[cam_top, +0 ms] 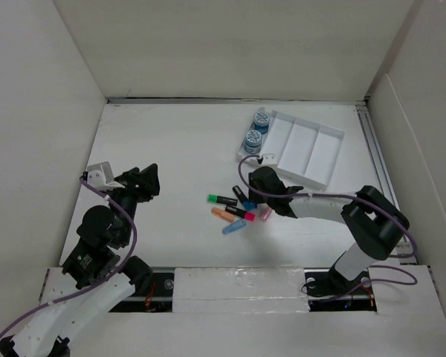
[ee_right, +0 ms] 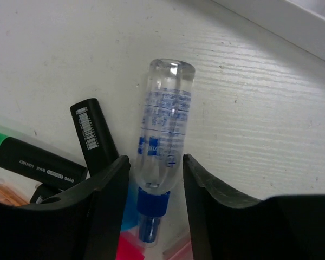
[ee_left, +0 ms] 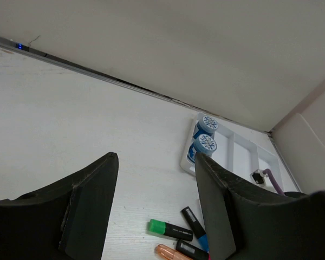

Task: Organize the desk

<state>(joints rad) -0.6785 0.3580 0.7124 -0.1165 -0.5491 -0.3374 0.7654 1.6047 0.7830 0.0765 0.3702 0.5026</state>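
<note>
On the white desk (cam_top: 171, 149) a heap of markers lies near the middle: a green-capped one (cam_top: 221, 199), an orange one (cam_top: 224, 213) and a blue one (cam_top: 233, 227). My right gripper (cam_top: 259, 202) is down at the heap's right side. In the right wrist view its jaws (ee_right: 156, 162) stand open on either side of a clear glue bottle (ee_right: 162, 124) with a blue cap, which lies flat with a thin gap at each side. My left gripper (ee_left: 157, 206) hovers open and empty to the left of the heap (cam_top: 149, 181).
A white compartmented tray (cam_top: 340, 137) sits at the back right, with two blue jars in its left slot. A black marker (ee_right: 92, 132) and the green-capped marker (ee_right: 27, 157) lie just left of the bottle. White walls surround the desk.
</note>
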